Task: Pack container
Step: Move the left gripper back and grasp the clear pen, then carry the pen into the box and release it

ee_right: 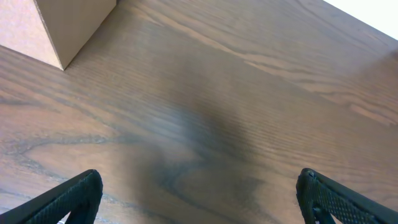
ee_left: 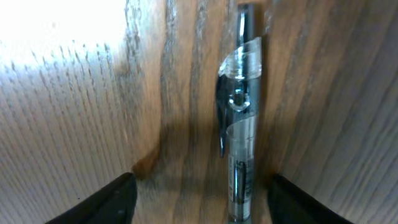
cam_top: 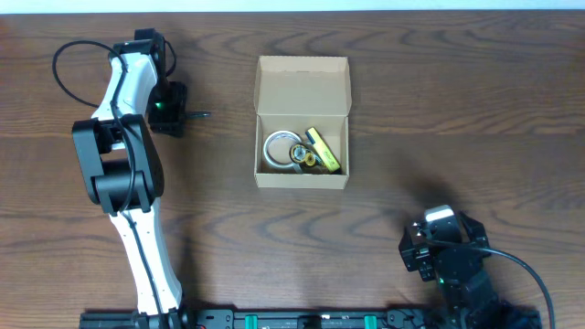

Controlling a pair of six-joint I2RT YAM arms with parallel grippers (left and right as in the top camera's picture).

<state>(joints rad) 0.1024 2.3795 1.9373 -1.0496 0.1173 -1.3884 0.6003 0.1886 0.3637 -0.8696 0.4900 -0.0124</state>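
My left claw (ee_left: 200,190) hangs open astride the pen (ee_left: 241,124) on the table (ee_left: 93,137), gripping nothing, the box (cam_top: 302,179) well apart from it (lid up, part filled), and since the pen lies off-centre between my jaws, a squeeze could roll or skew it away.

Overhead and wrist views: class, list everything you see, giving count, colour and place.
container: one, tan cardboard, table centre, lid open.
tape roll: one, whitish, inside container, left side.
yellow-and-black item: one, inside container, right side; kind unclear.
pen: one, clear and black, lying on table between left fingers.
table: one, dark brown wood.
left gripper: one, black, open, straddling pen.
right gripper: one, black, open, above table.
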